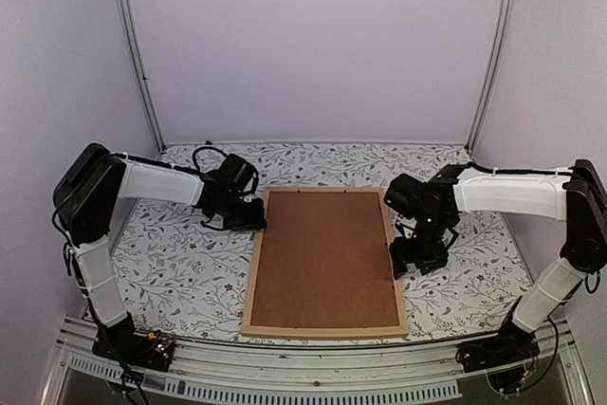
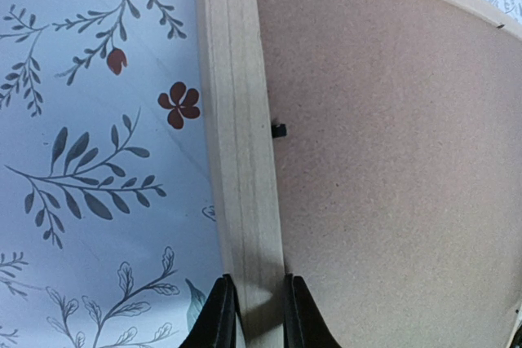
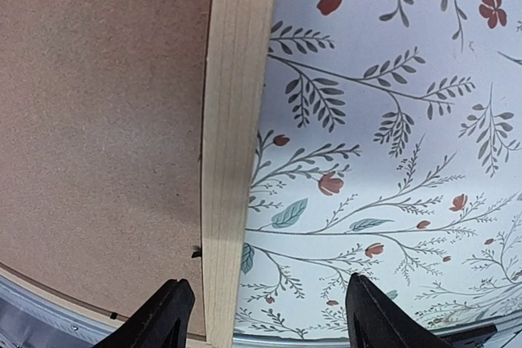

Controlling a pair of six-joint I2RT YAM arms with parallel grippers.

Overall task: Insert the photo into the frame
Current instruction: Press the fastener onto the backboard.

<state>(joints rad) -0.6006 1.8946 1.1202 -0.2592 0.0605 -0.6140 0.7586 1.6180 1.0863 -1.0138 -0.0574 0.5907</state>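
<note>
- L gripper (image 2: 258, 284) is right up close in its own cam. Two dark fingers (image 2: 218, 315) pinch a wood bar, one on each side, so it is closed on the frame.
- The frame (image 1: 323, 332) lies flat in the middle of the table (image 1: 180, 263), back side up. The L grip is on the left bar, near the far corner.
- A brown backing board (image 1: 325, 258) fills the inside of the frame. Small black tabs (image 2: 278, 129) sit where bar & board meet.
- The photo is not in sight in any view. There's no cat pic on the table and none in a gripper. Can't tell if it's under the board.
- R gripper (image 3: 267, 287) is wide open & holds nothing. The right bar runs betw. its two fingers, nearer the inner one. Can't tell if it touches.
- How far along, my guess: if the photo is under the board, the job is nearly done, w/ maybe just the tabs to press.
- If it's not, the board has to come out, the photo go in, and the board go back.
- No view shows the front of the frame, so I can't pick betw. those two.
</note>
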